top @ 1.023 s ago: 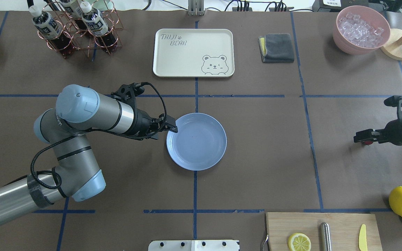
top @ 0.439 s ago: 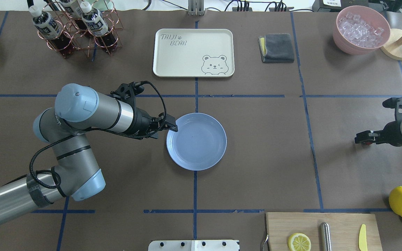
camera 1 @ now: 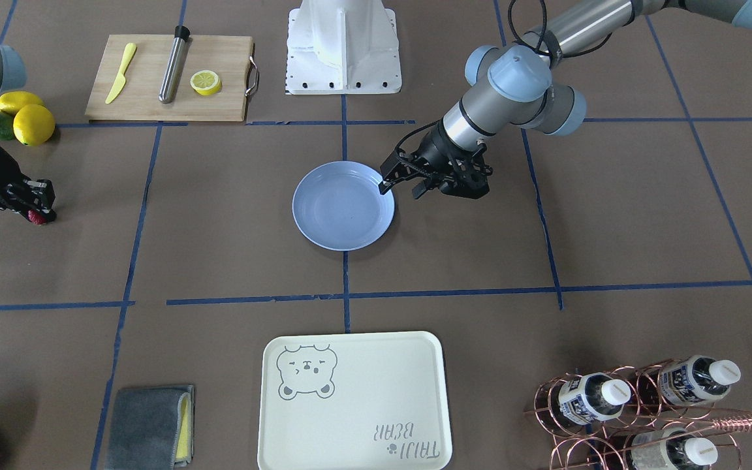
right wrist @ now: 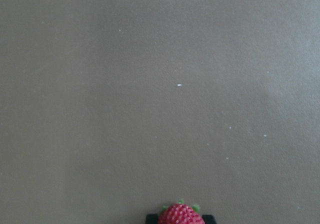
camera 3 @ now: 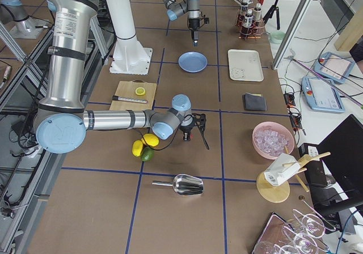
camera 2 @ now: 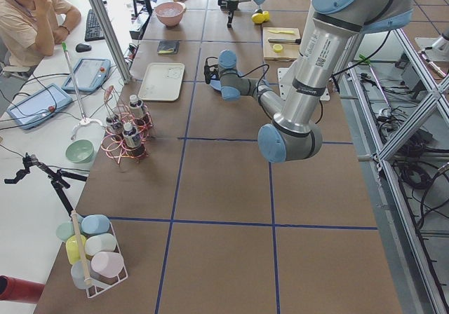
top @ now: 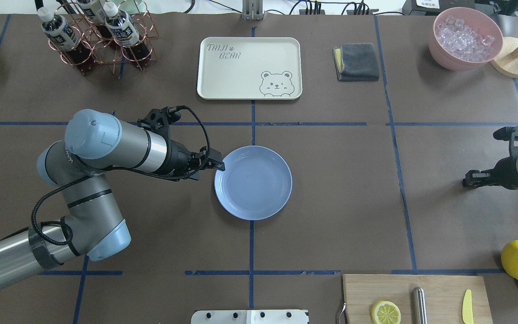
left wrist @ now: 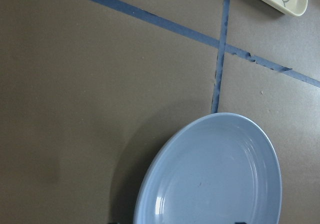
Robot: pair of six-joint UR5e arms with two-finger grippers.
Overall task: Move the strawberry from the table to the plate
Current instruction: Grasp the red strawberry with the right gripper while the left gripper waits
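**Small berry, long carry, crowded plate rim**

The strawberry point(camera 1: 38, 217) is at the far left edge of the front-facing view, about mid-height. It is pinched at the tip of the right gripper point(camera 1: 42, 210), whose fingers look closed onto it. Whether it is clear of the table point(camera 1: 219, 248) I cannot tell.

The hold seems to be at the very fingertips. A quick swing could let so small and rounded a thing slip or roll out, and it would be hard to catch again on the brown paper. The plate point(camera 1: 343, 205) lies at the centre of the frame, well apart from the berry, so the carry is long.

The left gripper point(camera 1: 402, 189), fingers spread and holding nothing, hangs at the plate's upper right rim. The arriving arm could clip it or nudge the plate. A release from too high could bounce the berry over the shallow rim.

In the right wrist view the berry shows at bottom centre: bright red and densely bumpy, with green leaf tips.
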